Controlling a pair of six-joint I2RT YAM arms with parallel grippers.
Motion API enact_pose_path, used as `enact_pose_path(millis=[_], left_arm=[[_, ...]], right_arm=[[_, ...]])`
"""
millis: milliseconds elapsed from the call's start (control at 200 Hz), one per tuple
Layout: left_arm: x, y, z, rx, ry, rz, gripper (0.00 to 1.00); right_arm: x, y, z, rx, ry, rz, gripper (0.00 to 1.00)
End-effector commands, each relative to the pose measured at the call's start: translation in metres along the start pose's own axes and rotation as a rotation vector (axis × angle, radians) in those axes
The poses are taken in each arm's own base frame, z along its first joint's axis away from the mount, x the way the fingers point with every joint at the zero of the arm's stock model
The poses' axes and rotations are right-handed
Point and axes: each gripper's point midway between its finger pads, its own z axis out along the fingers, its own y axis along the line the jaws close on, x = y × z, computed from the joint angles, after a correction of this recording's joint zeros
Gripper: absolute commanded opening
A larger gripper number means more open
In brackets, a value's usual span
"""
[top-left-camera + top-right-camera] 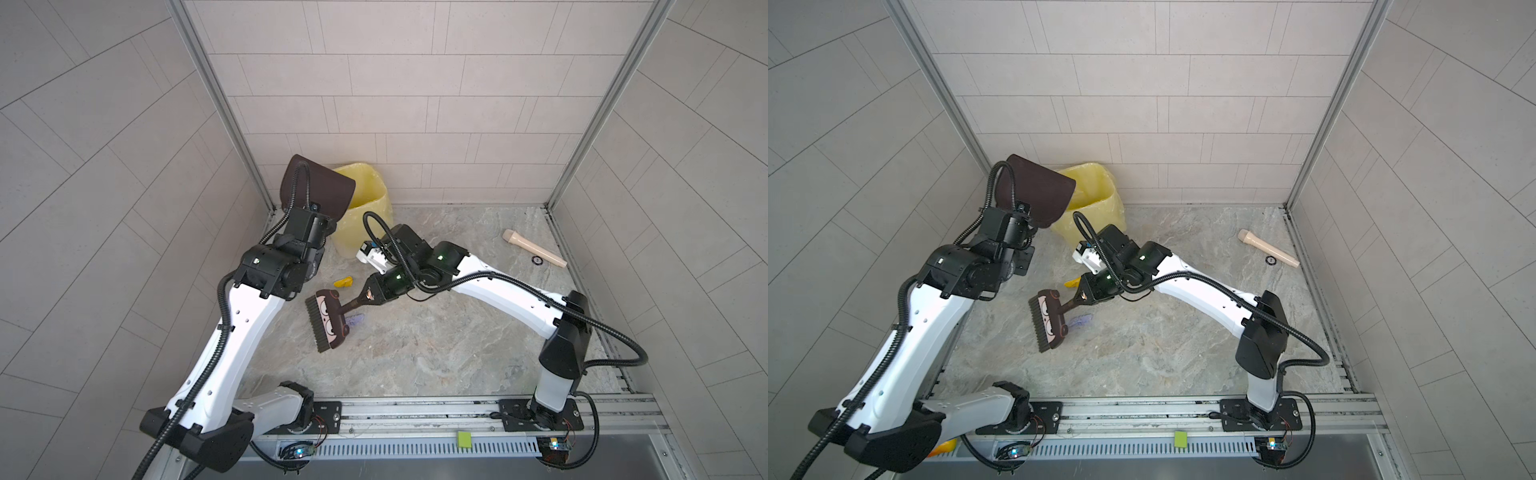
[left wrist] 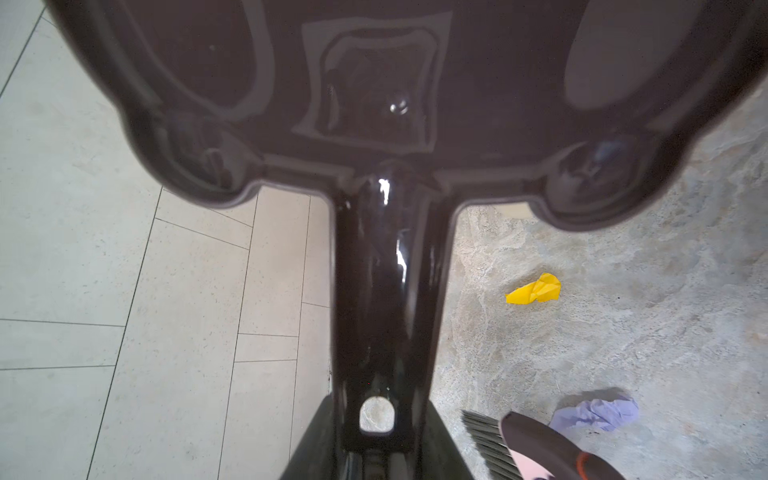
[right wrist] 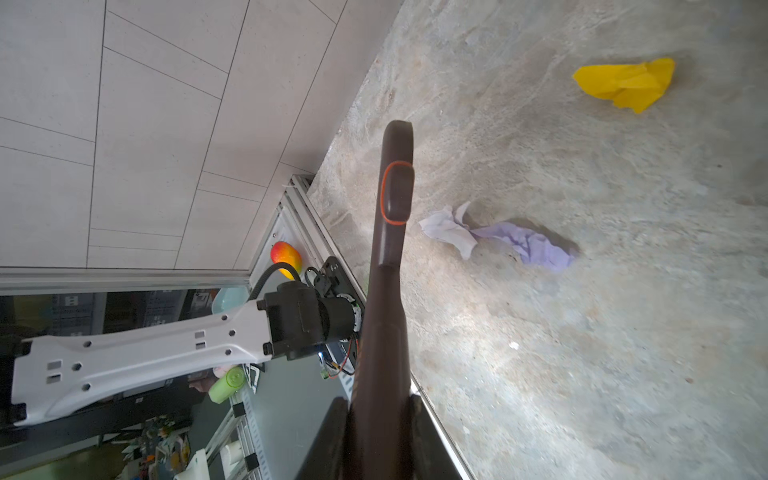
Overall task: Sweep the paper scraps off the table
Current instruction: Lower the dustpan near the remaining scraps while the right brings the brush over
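Observation:
My left gripper is shut on the handle of a dark brown dustpan, raised and tilted beside the yellow bin. My right gripper is shut on the handle of the brush, whose bristles point left just above the table. Three paper scraps show: a yellow scrap behind the brush head, and a lilac scrap right of the head, under the handle, with a white one beside it.
A beige microphone-shaped object and a small black ring lie at the back right. A flat green square sits on the front rail. A red-yellow mango toy lies beyond the table's front left corner. Tiled walls close three sides.

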Motion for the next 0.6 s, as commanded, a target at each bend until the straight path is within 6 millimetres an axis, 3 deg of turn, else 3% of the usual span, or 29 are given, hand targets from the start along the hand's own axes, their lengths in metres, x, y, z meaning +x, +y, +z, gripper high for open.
enact_pose_path(millis=[0, 270, 465, 590], left_arm=[[0.012, 0.01, -0.003, -0.035, 0.021, -0.023, 0.0], [0.028, 0.019, -0.007, -0.046, 0.033, -0.049, 0.0], [0.03, 0.019, -0.008, -0.039, 0.041, -0.053, 0.0], [0.03, 0.017, -0.008, -0.028, 0.043, -0.057, 0.0]], right_arm=[[-0.021, 0.021, 0.009, -0.075, -0.035, 0.012, 0.0], [-0.038, 0.023, 0.054, -0.08, -0.013, 0.054, 0.0], [-0.034, -0.002, 0.078, -0.03, 0.016, 0.104, 0.0], [-0.027, -0.02, 0.077, 0.022, 0.025, 0.123, 0.0]])
